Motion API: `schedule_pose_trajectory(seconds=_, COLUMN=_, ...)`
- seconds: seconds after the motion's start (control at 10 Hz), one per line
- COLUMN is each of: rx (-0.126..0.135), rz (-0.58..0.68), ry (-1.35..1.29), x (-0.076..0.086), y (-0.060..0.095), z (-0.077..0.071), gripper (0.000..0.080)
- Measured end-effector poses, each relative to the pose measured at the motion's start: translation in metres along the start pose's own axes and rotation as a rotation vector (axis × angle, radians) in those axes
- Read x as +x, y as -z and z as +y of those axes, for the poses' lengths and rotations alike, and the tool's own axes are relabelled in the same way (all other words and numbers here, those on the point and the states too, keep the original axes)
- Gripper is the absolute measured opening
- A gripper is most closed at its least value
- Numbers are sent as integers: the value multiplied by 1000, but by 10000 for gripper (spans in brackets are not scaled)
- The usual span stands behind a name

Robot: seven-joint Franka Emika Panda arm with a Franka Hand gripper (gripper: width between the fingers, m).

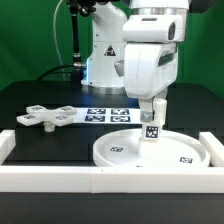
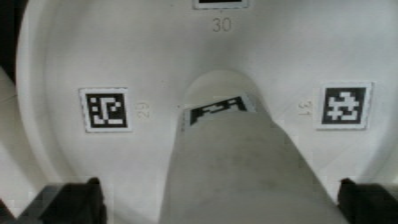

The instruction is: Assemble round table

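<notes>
The large rimmed round disc [image 1: 118,152] lies on the table at the front. The short cylindrical post [image 1: 152,130] stands upright on it, at about its middle, with a tag facing forward. My gripper [image 1: 152,112] hangs straight over the post, its fingers down on either side of the post's top. In the wrist view the post [image 2: 240,150] runs down to the disc [image 2: 54,70] between two tags. My gripper [image 2: 217,200] is open, with a gap showing between each finger and the post. The flat cross-shaped piece [image 1: 48,117] lies on the exterior view's left, away from the gripper.
The marker board [image 1: 108,115] lies behind the disc. White border rails run along the front [image 1: 60,178], up the exterior view's left [image 1: 6,145] and up the right [image 1: 212,145]. The robot base [image 1: 100,60] stands at the back.
</notes>
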State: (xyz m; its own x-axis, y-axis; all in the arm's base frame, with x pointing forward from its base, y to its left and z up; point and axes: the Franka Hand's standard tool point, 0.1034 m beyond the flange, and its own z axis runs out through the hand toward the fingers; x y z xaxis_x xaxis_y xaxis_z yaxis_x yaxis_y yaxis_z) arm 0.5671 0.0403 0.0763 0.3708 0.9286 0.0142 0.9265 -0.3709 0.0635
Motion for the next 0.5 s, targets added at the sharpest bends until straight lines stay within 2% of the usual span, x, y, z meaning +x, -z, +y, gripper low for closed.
schedule_pose_trajectory(seconds=0.2, rx=-14, rz=-32, ry=227, x=2, y=0, z=0, gripper=649)
schedule_pose_trajectory(seconds=0.5, rx=-20, rz=-59, ry=428, x=4, y=0, z=-1, gripper=649)
